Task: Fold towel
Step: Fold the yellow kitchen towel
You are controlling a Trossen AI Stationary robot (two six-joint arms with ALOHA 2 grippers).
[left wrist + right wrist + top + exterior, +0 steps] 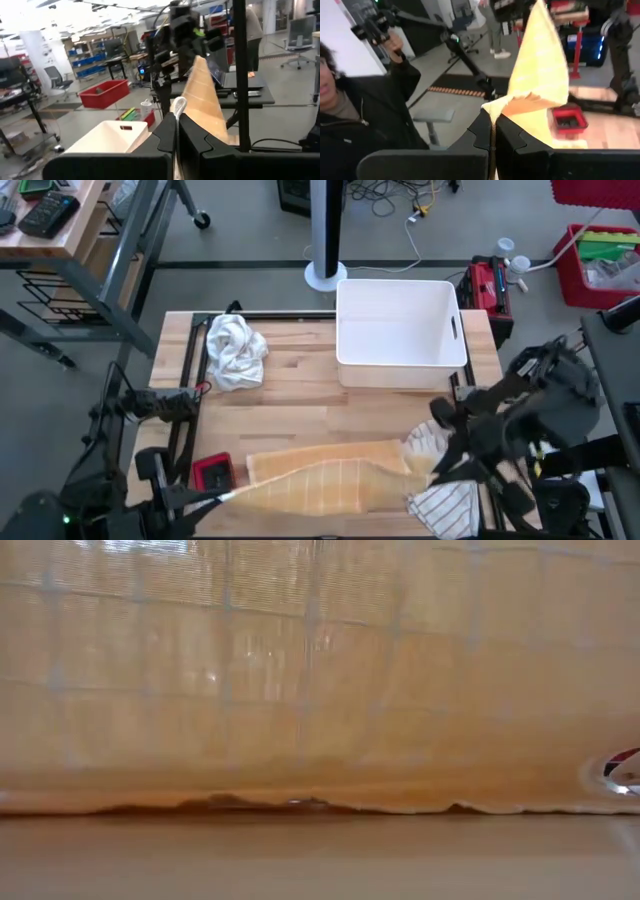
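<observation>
A yellow towel (pixel 330 480) with pale grid lines is stretched between my two grippers along the table's near edge. It hangs like a curtain, filling the low view, with its lower edge (pixel 300 806) on the table. My left gripper (pixel 212 498) is shut on its left end and my right gripper (pixel 440 468) is shut on its right end. Both are held well above the table. My left gripper pinches the towel's upper left corner (pixel 178 106) between its two shut fingers, coming level from the left; a small pale fold sticks out past the fingertips. From there the towel runs fairly taut toward the other arm. My right gripper pinches the towel's upper right corner (pixel 496 107) between its two shut fingers, pointing slightly downward from the right. A bunched fold shows at the fingertips; how many layers I cannot tell. The cloth spreads away from the hold and hangs below it.
A crumpled white towel (pixel 235 350) lies at the far left and a white bin (pixel 400 330) stands at the far middle. A red box (pixel 212 472) sits near the left gripper. Striped white cloths (pixel 445 508) lie at the near right. A person (pixel 355 125) stands beyond the table.
</observation>
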